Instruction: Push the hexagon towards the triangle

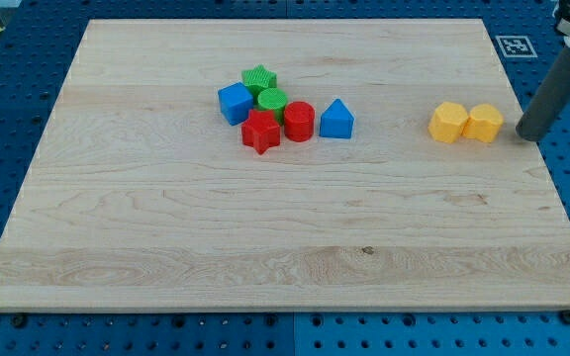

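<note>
Camera view shows my tip [528, 135] resting at the view's right edge of the table [265, 247], just beside a yellow block on its right and apparently not yet touching it. The yellow hexagon sits against the left of that block [448, 123], whose shape I cannot make out with certainty. The blue triangle [336, 120] stands well apart to the view's left, at the right end of a cluster holding a red cylinder [298, 122], red star [260, 132], green cylinder [271, 100], green star [259, 79] and blue cube [236, 103].

Risks as I judge them: a straight push leftward would drive both yellow blocks together, so the neighbour might swing the hexagon off line. An off-centre contact could spin the hexagon away, and overshooting would scatter the cluster.

No fingers exist on this arm: only the bare rod, holding nothing.
</note>
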Motion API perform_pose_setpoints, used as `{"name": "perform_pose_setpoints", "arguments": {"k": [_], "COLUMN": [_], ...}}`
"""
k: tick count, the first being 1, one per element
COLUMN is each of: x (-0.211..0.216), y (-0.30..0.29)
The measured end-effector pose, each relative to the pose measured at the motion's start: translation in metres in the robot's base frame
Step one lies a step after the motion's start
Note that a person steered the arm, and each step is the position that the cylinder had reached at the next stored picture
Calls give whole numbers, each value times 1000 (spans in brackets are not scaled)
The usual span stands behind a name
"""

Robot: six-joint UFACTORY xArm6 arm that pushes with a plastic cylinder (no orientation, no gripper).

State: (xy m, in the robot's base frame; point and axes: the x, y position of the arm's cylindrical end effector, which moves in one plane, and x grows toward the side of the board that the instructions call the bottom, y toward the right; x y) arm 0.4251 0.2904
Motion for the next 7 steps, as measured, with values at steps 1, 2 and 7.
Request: {"name": "perform_pose_setpoints", "arguments": {"k": [1,2,7], "x": [4,4,-22], "y": [0,0,-96]}}
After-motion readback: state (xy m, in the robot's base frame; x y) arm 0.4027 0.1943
